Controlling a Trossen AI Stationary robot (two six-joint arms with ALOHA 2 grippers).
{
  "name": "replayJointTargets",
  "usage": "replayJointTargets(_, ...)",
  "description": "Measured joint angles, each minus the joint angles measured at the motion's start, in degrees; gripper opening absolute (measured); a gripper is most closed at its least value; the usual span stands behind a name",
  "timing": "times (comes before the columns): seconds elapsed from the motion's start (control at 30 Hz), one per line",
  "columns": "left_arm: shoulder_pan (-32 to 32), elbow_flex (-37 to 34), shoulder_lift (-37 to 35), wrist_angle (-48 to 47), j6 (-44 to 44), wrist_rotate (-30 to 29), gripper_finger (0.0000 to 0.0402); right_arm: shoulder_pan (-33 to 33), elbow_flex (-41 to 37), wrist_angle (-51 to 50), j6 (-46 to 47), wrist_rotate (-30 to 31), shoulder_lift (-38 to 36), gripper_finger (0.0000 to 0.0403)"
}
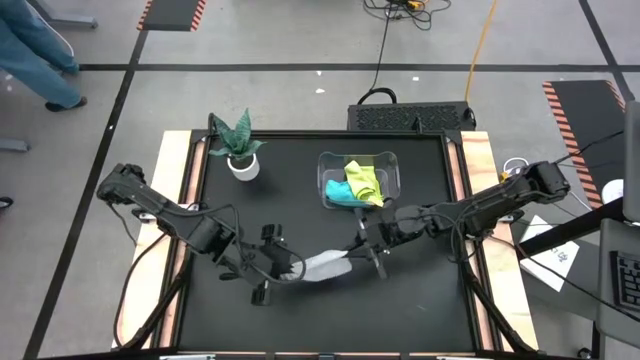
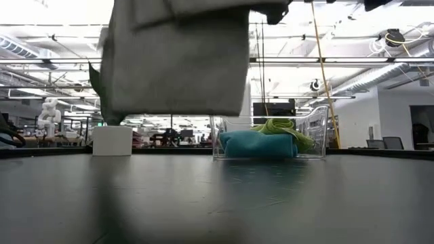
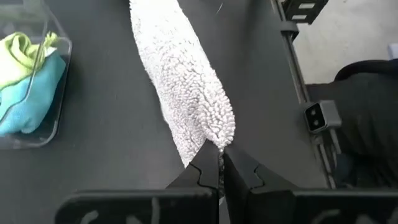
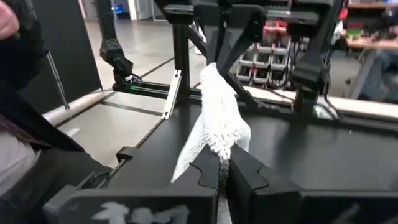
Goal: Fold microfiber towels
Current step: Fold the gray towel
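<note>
My left gripper (image 3: 220, 163) and right gripper (image 4: 224, 163) are each pinched tight on the grey towel (image 1: 325, 265), stretched between them above the table (image 1: 420, 300).

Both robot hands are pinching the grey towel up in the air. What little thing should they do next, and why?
Probably pull apart a little. The left gripper and right gripper are each shut on an end of the grey towel, which hangs above the table bunched into a narrow strip between them. Spreading it flat likely comes before folding.
</note>
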Motion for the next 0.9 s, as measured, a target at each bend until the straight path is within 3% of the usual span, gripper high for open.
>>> replayJointTargets(0.23, 1.5, -6.3, 0.0, 2.1, -3.0, 1.8, 0.0005, -0.6, 0.0, 1.8, 4.3, -1.3, 4.7, 0.0000)
replayJointTargets(0.5, 1.2, -10.3, 0.0, 12.4, -2.4, 9.0, 0.0007, 1.0, 0.0, 5.7, 11.1, -6.0, 6.2, 0.0000)
replayJointTargets(0.73, 3.1, -10.3, 0.0, 8.7, -0.9, 9.4, 0.0008, -2.0, 0.0, 5.8, 16.2, -8.6, 6.0, 0.0000)
replayJointTargets(0.9, 5.2, -11.2, 0.0, 1.1, 0.0, 4.4, 0.0004, -4.6, 0.0, 0.1, 8.9, -8.2, 8.1, 0.0000)
